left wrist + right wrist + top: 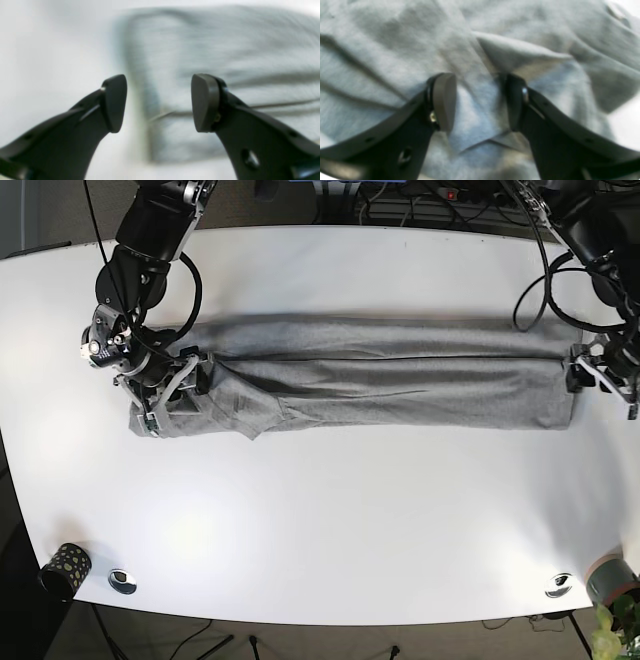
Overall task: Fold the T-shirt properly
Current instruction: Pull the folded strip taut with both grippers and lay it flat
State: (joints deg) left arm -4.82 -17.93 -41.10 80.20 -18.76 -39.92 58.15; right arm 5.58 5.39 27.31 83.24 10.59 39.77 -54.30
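White and smooth, the table [330, 520] fills the base view, with rounded corners and much bare surface in front of and behind the cloth. On it lies the T-shirt [380, 380], of soft grey knit, folded lengthwise into a long narrow band that runs across the middle of the table. Its far edge is quite straight; at the end by the right gripper the cloth is bunched, with a pointed flap [520, 53] turned over and several creases.

The right gripper [480, 102] stands open over this wrinkled end, its dark fingers apart with cloth between and under them; I cannot tell if they touch it. The left gripper [158, 102] is open too, at the other end, just beside the short straight edge of the band; its flat dark pads [203, 102] hold nothing.

Near the front edge of the table stand a small dark dotted cup [64, 565] and two small metal discs [122, 581]. No writing can be read.
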